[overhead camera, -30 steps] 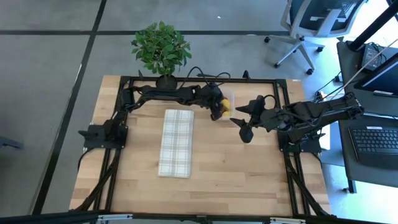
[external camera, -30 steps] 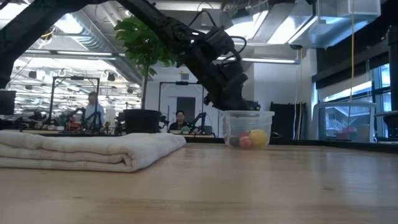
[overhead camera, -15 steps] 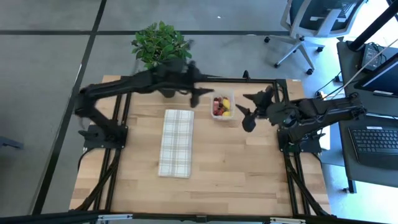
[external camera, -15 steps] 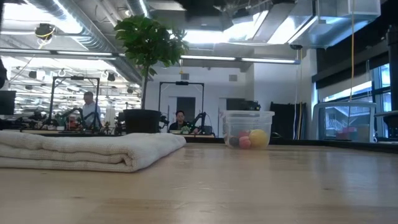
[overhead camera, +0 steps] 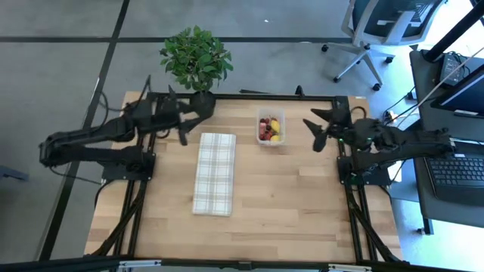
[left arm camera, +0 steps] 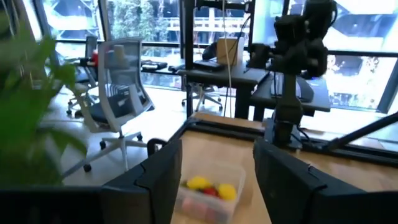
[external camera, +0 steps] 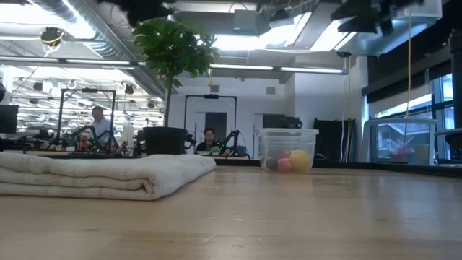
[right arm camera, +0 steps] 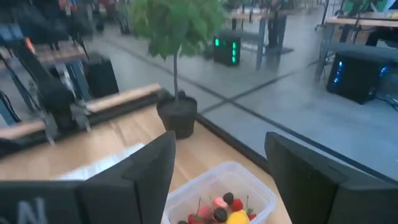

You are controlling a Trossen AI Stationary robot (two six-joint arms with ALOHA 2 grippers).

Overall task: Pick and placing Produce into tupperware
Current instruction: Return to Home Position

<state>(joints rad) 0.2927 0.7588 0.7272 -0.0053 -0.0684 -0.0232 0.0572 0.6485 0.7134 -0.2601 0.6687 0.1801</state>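
Small clear see-thru plastic container (overhead camera: 271, 113) w/ tiny fruit pieces (overhead camera: 268, 130): mostly red & pink, a few near-black, two bright yellow. Long folded cloth (overhead camera: 215, 173): pale cream w/ faint grey-green check. Light blond wood table (overhead camera: 287, 204), plank grain; black metal frame (overhead camera: 234, 95). Potted plant (overhead camera: 195, 57): vivid green leaves, dark pot. Left arm (overhead camera: 98, 138) & right arm (overhead camera: 401, 143): matte black. Floor (overhead camera: 60, 75): grey w/ dark lines.

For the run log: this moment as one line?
left gripper: open, empty, by plant | right gripper: open, empty, beside tupperware | produce: in tupperware
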